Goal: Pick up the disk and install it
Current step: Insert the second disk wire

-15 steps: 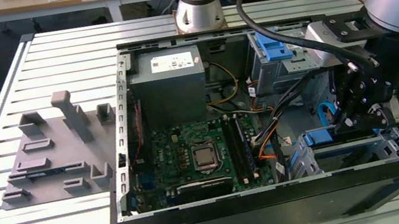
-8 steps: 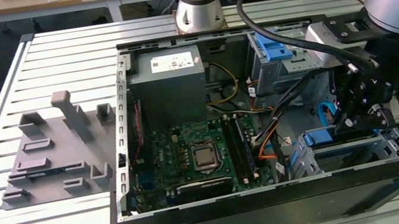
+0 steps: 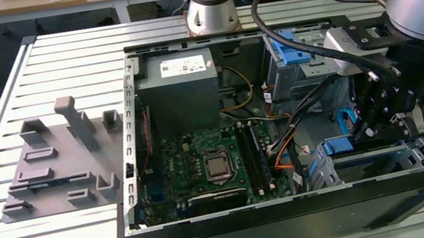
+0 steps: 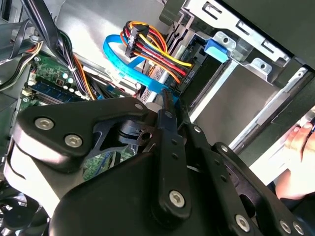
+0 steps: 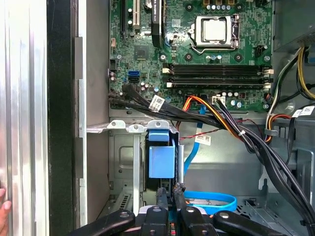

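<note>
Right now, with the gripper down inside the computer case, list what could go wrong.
1. The blue flat cable loops right beside the gripper; it might snag.
2. The wire bundle of orange, red and yellow hangs close ahead; it might get pulled from its plug.
3. A person's hand sits by the case, near the arm; it might get hit.
</note>
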You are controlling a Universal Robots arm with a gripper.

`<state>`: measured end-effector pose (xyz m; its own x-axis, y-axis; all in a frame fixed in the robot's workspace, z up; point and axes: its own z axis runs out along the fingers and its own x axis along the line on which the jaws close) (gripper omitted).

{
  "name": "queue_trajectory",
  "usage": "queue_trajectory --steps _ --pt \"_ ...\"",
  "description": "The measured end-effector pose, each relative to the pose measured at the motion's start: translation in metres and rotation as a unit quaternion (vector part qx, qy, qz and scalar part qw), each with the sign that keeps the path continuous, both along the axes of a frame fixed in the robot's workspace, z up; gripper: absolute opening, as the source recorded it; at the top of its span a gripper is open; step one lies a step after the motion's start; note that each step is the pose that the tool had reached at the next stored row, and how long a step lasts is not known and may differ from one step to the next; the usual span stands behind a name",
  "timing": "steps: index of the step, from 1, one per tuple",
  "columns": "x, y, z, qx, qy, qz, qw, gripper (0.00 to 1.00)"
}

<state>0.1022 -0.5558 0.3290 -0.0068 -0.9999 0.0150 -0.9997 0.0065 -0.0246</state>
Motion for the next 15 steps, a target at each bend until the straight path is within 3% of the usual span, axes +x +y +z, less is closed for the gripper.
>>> queue_trajectory --steps 5,6,13,15 --pt "0.0 0.0 0.0005 0.0002 0.0 0.0 1.0 0.18" --pt "0.0 0.0 0.0013 0.0003 0.0 0.0 1.0 0.24" --pt "0.0 0.0 0.0087 0.0002 0.0 0.0 1.0 0.24" --pt "0.0 0.0 0.0109 0.0002 0.0 0.0 1.0 0.16"
